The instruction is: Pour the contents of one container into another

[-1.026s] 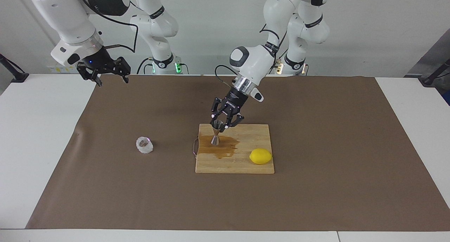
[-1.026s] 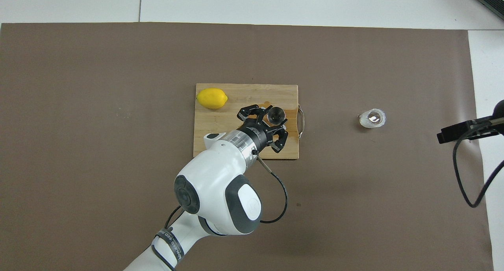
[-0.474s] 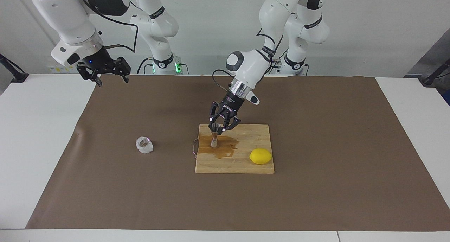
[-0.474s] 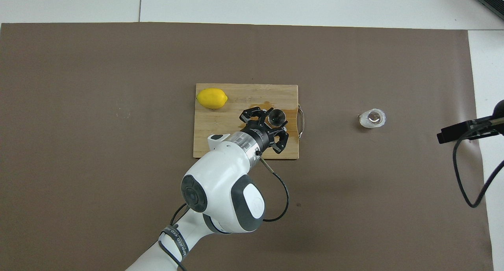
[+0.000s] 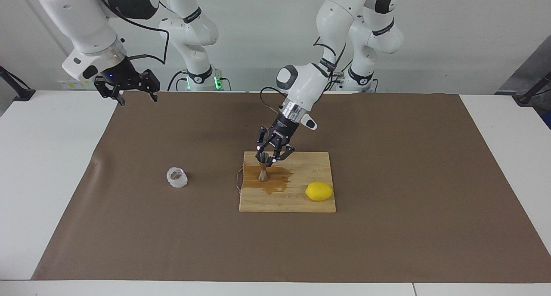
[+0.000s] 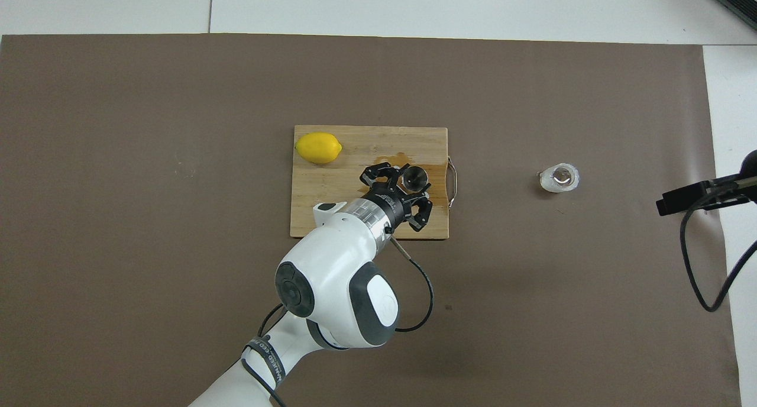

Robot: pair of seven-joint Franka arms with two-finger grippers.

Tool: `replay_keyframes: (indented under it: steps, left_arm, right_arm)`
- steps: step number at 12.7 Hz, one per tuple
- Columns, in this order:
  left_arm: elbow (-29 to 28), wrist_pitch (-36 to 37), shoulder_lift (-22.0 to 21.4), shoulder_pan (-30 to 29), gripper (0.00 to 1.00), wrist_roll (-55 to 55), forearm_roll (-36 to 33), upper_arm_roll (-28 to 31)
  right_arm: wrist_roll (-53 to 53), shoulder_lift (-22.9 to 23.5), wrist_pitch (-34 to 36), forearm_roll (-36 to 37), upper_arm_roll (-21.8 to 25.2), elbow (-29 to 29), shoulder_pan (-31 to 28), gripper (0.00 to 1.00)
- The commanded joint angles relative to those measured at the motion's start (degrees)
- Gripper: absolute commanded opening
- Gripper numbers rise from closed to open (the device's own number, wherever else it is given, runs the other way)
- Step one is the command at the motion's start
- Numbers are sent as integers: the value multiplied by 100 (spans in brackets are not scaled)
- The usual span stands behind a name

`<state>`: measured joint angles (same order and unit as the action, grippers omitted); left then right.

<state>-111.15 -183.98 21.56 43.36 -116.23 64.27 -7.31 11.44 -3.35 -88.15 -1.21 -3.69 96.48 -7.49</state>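
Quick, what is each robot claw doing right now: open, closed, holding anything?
Left gripper: closed on the steel jigger on the cutting board.
Right gripper: open, empty, waiting above the table's edge.

The left arm comes from the upper right of the facing view, bends at the elbow and slants down toward the middle of the frame, its wrist tilted. The left gripper (image 5: 269,157) is at the centre, its fingertips held apart by the jigger while the outer links spread to the sides. The right arm waits at the upper left of the frame, raised, and the right gripper (image 5: 137,97) points downward with its fingers wide apart
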Motion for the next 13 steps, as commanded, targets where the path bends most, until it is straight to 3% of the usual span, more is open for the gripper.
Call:
replay_keyframes:
  steps: [1,3,5,8,11,13]
  left_arm:
    - [76,-146,103,120,22,-40,-90,54]
    - [103,-146,103,120,59,-40,-143,54]
    - [120,-146,112,120,85,-40,-169,54]
    - [138,-138,112,85,100,-40,-204,54]
    - [156,-129,33,32,100,-14,-292,63]
    - [103,-33,-290,-20,100,-14,-292,89]
  right_arm:
    - [-81,-60,79,-117,-18,-6,-60,100]
    - [-81,-51,79,-117,-18,-6,-60,100]
    - [-81,-51,79,-117,-18,-6,-60,100]
    - [-81,-51,79,-117,-18,-6,-60,100]
    - [-81,-51,79,-117,-18,-6,-60,100]
    - [-81,-51,79,-117,-18,-6,-60,100]
